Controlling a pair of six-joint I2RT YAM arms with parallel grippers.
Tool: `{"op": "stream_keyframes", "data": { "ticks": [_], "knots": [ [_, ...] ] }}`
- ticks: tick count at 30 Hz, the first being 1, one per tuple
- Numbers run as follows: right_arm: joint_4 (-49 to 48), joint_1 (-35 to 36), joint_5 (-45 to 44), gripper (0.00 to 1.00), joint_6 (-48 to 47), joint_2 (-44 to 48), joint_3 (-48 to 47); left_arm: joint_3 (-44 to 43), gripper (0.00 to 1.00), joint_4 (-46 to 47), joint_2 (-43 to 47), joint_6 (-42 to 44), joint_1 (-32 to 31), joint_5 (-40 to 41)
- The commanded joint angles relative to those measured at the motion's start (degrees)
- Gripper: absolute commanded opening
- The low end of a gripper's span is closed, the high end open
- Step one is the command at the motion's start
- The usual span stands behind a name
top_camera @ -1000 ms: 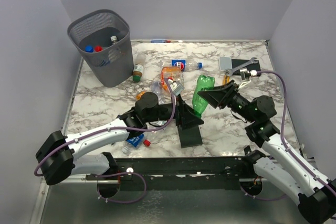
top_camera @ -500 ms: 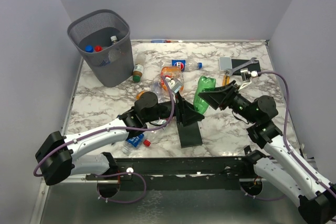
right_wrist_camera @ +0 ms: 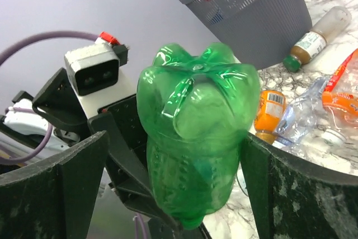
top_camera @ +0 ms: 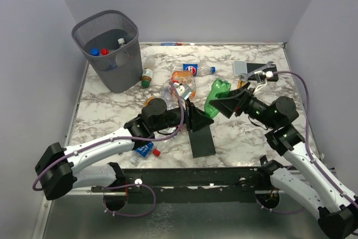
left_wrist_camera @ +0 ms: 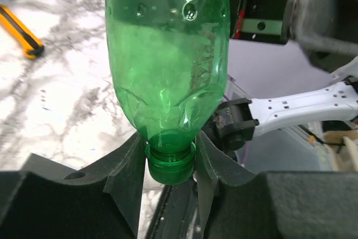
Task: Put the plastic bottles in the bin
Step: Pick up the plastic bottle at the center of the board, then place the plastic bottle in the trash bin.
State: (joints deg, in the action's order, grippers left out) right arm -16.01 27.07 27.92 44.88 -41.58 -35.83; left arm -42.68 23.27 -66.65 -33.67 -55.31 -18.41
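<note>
Above the marble table (top_camera: 112, 110), a little toward 2 o'clock from its middle, the green bottle (top_camera: 216, 94) is hanging between the two arms, with its neck pointing to 7 o'clock and its base to 1 o'clock. The left gripper (left_wrist_camera: 169, 163) is pinching the neck from both sides, just behind the mouth. The right gripper (right_wrist_camera: 174, 138) is standing spread around the base. One of its fingers is clearly apart from the plastic, and whether the other is touching I cannot tell. The bin (top_camera: 120, 65) is standing at the 10 o'clock corner, well apart, with three capped bottles (top_camera: 104, 52) lying inside. An amber bottle (top_camera: 147, 75) is lying just beside the bin, at its 4 o'clock. A black slab (top_camera: 201, 141) is lying at 6 o'clock from the left gripper.
</note>
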Motion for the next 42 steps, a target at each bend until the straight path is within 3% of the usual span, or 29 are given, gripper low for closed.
{"op": "stream_keyframes", "data": {
  "ticks": [1, 6, 12, 16, 20, 23, 34, 42],
  "knots": [
    [12.8, 0.4, 5.2, 1.00, -4.6, -0.6, -10.1, -1.4, 0.00, -9.4, 7.0, 14.3, 0.0, 11.1],
    [34.4, 0.4, 1.6, 1.00, -14.7, -2.0, -25.3, -5.8, 0.00, -26.1, 12.5, 41.9, 0.0, 14.5],
    [51.7, 0.4, -4.1, 1.00, -21.2, -5.7, -37.0, -4.1, 0.00, -37.4, 17.1, 78.9, -0.3, 17.9],
    [56.5, 0.4, 0.1, 1.00, -22.6, -9.4, -38.9, 0.0, 0.00, -37.7, 18.3, 102.0, -1.7, 24.5],
    [55.6, 0.4, 7.9, 1.00, -23.0, -13.1, -35.3, 5.1, 0.00, -29.9, 19.8, 117.6, -2.9, 30.1],
    [51.9, 0.4, 12.7, 1.00, -23.3, -15.0, -31.6, 4.8, 0.00, -27.7, 20.0, 122.3, -3.7, 30.4],
    [39.1, 2.6, 22.8, 1.00, -23.2, -22.3, -23.6, 1.8, 0.00, -27.5, 20.9, 124.8, -8.5, 30.3],
    [39.8, 11.4, 20.5, 0.95, -25.8, -27.6, -24.3, -0.4, 0.00, -28.2, 19.4, 125.4, -8.7, 29.9]
  ]
}}
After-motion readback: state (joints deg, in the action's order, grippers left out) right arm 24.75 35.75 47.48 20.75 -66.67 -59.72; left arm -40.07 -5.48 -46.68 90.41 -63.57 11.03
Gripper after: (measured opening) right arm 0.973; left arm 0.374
